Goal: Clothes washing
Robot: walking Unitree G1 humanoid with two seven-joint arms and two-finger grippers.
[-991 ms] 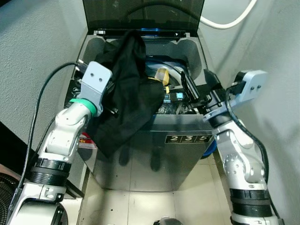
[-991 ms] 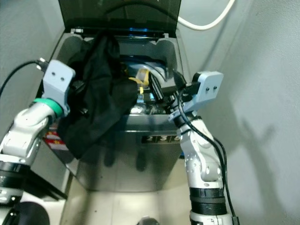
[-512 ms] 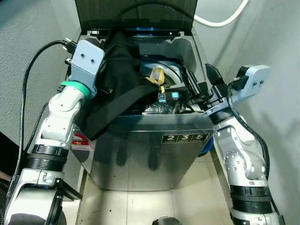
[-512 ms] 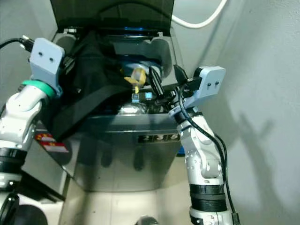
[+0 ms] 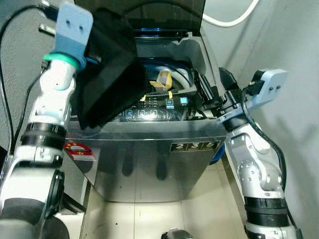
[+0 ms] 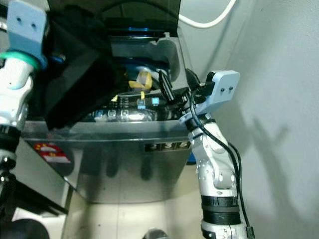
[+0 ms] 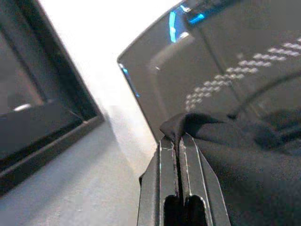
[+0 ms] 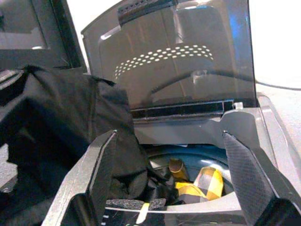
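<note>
A top-loading washing machine (image 5: 154, 149) stands before me with its dark lid (image 5: 164, 12) raised. In the left wrist view my left gripper (image 7: 178, 139) is shut on a fold of a black garment (image 5: 112, 69). The arm holds it high over the machine's left rim, and its lower edge hangs just above the lit control panel (image 5: 159, 105). A yellow checked cloth (image 5: 164, 79) lies in the drum among dark clothes. My right gripper (image 5: 209, 92) hovers open over the right rim, and its fingers (image 8: 101, 165) are spread wide towards the drum.
A white hose (image 5: 229, 20) runs along the wall behind the lid. Grey walls close in on both sides of the machine. A red sticker (image 5: 79, 149) marks its front left corner. Pale floor tiles (image 5: 149, 214) lie in front.
My left arm has risen and swung back, lifting the black garment off the machine's front so the control panel now shows. The right arm has barely moved.
</note>
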